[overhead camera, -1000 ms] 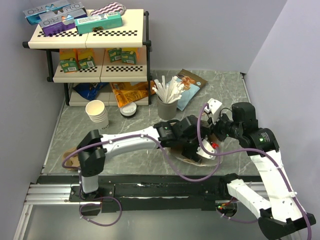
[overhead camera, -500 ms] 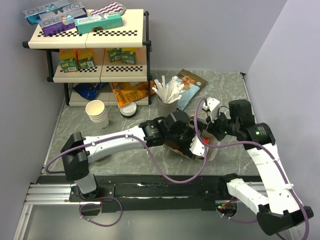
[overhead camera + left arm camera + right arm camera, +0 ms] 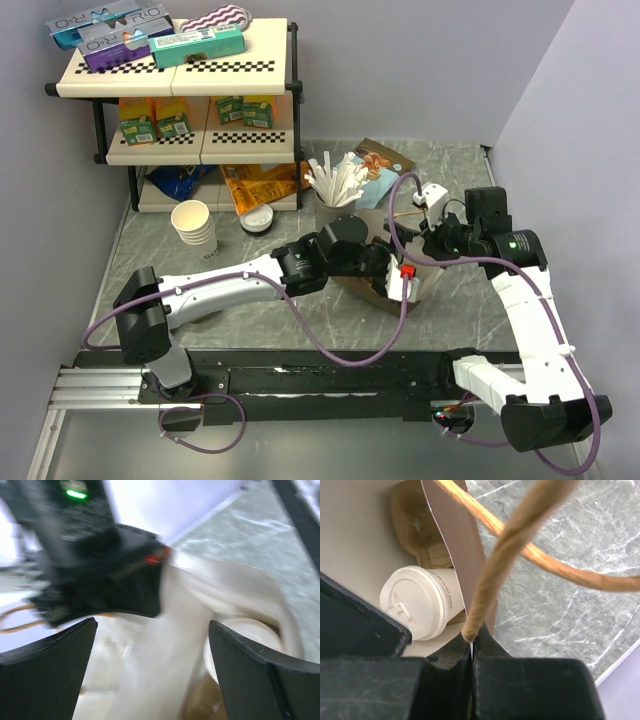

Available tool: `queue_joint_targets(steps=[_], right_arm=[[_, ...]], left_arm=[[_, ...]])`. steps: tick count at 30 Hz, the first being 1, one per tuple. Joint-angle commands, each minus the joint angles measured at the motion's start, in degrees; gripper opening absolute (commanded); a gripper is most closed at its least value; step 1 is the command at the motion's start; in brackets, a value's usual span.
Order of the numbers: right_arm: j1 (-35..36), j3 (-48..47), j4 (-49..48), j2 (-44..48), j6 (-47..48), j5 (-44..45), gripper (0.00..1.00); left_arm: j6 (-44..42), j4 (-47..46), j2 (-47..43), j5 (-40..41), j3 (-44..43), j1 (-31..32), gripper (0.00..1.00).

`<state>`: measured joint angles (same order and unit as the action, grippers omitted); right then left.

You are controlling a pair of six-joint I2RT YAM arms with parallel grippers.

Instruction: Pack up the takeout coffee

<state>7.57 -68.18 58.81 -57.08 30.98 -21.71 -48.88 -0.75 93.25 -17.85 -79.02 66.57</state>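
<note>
From above, the left arm (image 3: 230, 280) reaches across the table to a paper bag (image 3: 422, 288) that stands in front of the right arm (image 3: 530, 300). Both wrists meet at the mouth of the bag. The cup is not visible from here, because the arms and the bag hide it. In the left wrist view, which is blurred, the left gripper (image 3: 152, 675) has its fingers spread wide and holds nothing. Between the fingers are the pale inside of the bag and a round white edge low on the right, probably the lid of the cup (image 3: 245, 640). In the right wrist view, the right gripper (image 3: 471, 647) is closed tight on the twisted paper handle (image 3: 510, 545) and keeps the bag open. The cup sits inside the bag, beside a brown pulp tray (image 3: 420, 530), with its lid on. It seems to lean a little, but I cannot tell this surely. I judge that the cup is light and has a soft paper wall that dents easily. Its lid is only pressed on, so it can come off and the cup can spill if it is full. The best place to hold it is around the body, just under the lid rim, with mild force and with the cup upright.
</note>
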Motion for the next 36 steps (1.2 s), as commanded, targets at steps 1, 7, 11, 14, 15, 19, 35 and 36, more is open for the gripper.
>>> queue_joint_targets(steps=[1, 7, 11, 14, 15, 19, 35, 36], right_arm=[[-0.63, -2.04, 0.96, -1.54, 1.45, -0.26, 0.0], [-1.24, -2.04, -0.27, -2.77, 1.54, 0.8, 0.0], [-2.39, -2.13, -1.24, -3.83, 1.54, 0.71, 0.0], [-3.0, -2.57, -1.59, -4.88, 1.45, 0.27, 0.0], [-3.26, -2.74, -1.59, -5.14, 1.36, 0.18, 0.0], [-3.62, -3.36, -2.2, -6.29, 1.36, -0.17, 0.0], [-3.97, -8.63, -0.45, -8.05, 0.84, -2.01, 0.43], [-3.97, -8.72, -0.45, -7.87, 0.75, -2.02, 0.45]], left_arm=[[4.92, -11.63, -1.15, 5.97, -1.31, 0.23, 0.99], [9.06, -21.9, -0.88, 15.11, -2.36, 0.23, 0.99], [9.86, -22.01, -1.14, 17.67, -3.76, 0.23, 1.0], [10.56, -21.92, -1.93, 17.67, -3.68, 0.23, 0.99], [10.74, -21.83, -2.46, 17.67, -3.77, 0.23, 0.99], [12.93, -20.61, -4.13, 19.95, -5.0, 0.23, 0.99], [13.38, -6.29, -16.07, 24.35, -4.04, 0.14, 0.99], [12.94, -5.93, -16.78, 24.79, -3.51, 0.14, 0.99]])
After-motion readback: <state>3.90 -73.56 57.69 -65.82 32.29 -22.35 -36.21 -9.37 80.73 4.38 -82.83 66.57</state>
